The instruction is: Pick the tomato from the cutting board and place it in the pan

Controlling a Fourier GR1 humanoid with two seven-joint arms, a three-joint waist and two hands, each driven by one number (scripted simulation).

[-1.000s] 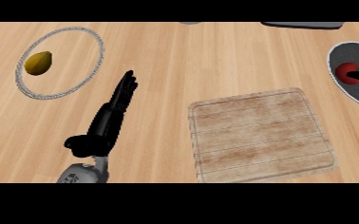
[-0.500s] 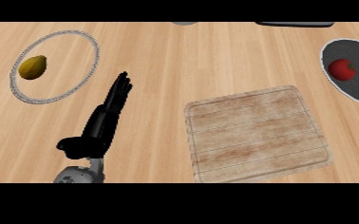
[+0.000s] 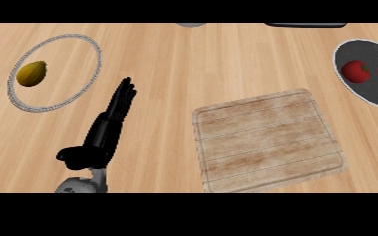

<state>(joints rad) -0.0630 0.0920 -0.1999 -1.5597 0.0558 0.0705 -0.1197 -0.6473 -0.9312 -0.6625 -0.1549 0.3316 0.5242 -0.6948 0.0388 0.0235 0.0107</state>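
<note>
The red tomato (image 3: 356,71) lies inside the dark pan (image 3: 351,86) at the right edge, with the pan partly cut off by the view. The wooden cutting board (image 3: 266,140) sits right of centre with nothing on it. My left hand (image 3: 107,127) rests open at the lower left, fingers straight and pointing up the counter, well left of the board. My right hand does not show.
A round plate (image 3: 83,44) with a grey rim stands at the upper left and holds a yellow-brown fruit (image 3: 32,73). A dark flat object (image 3: 306,25) and a grey object (image 3: 191,24) peek in at the top edge.
The view has shifted, so everything slid left and more of the pan shows; the tomato now shows more fully. My left hand keeps its open pose.
</note>
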